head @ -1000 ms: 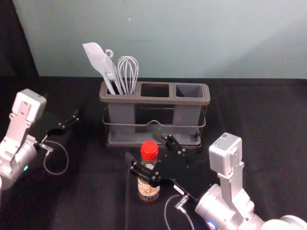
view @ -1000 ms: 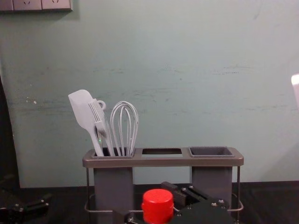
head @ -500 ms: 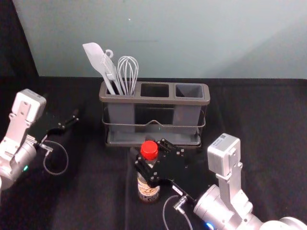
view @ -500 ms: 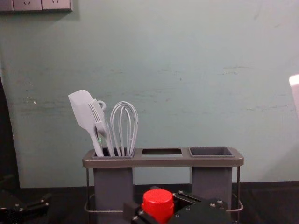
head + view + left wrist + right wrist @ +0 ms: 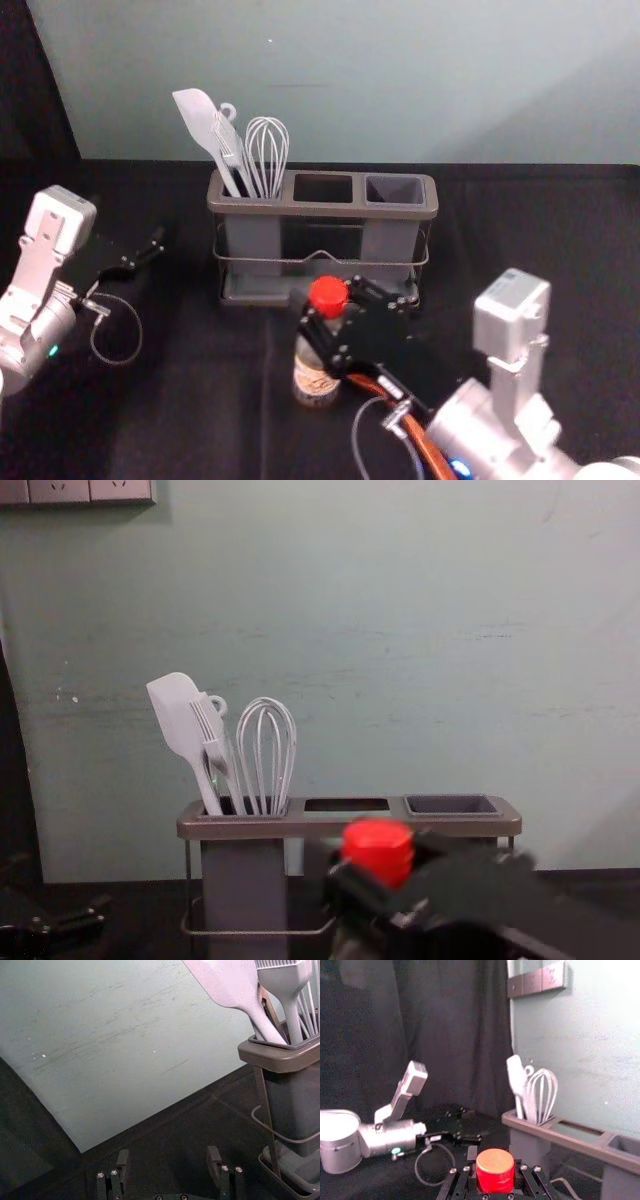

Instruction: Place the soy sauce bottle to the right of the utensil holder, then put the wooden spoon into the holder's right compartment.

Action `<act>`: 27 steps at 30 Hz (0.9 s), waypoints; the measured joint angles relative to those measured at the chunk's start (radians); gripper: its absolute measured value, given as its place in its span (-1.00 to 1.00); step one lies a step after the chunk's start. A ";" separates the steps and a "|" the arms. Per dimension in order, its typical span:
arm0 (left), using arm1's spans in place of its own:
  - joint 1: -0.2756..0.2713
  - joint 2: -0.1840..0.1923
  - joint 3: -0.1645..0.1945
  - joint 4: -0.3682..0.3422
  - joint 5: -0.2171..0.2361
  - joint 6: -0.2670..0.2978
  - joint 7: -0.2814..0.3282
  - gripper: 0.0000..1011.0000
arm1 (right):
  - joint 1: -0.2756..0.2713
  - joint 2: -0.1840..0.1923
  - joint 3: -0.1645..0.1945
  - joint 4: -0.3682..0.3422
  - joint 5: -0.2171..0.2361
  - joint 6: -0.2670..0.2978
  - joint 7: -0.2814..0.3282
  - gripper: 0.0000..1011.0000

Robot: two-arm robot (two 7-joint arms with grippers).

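While right pincer (image 5: 328, 297) clamps soy sauce bottle (image 5: 315, 378) below cap (image 5: 328, 289), high hold risks base (image 5: 315, 402) swinging into utensil holder (image 5: 325, 210); left pincer (image 5: 168, 1152) parked left of holder, fingers apart.

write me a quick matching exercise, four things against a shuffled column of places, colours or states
Things
1) soy sauce bottle
2) bottle cap
3) whisk
4) left gripper

Places, colours, states
a) in the utensil holder's left compartment
b) open, left of the holder
c) red
d) held in the right gripper

Pairs: 1-d, 2-c, 3-a, 4-b
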 joint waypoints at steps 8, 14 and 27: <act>0.000 0.000 0.000 0.000 0.000 0.000 0.000 0.98 | -0.055 0.040 0.087 -0.073 0.030 -0.014 -0.006 -0.25; 0.000 0.000 0.000 0.000 0.000 0.000 0.000 0.98 | -0.103 0.071 0.182 -0.088 0.039 -0.017 -0.031 -0.25; 0.000 0.000 0.000 0.000 0.000 0.000 0.000 0.98 | -0.036 0.118 0.298 0.018 0.114 0.024 0.014 -0.25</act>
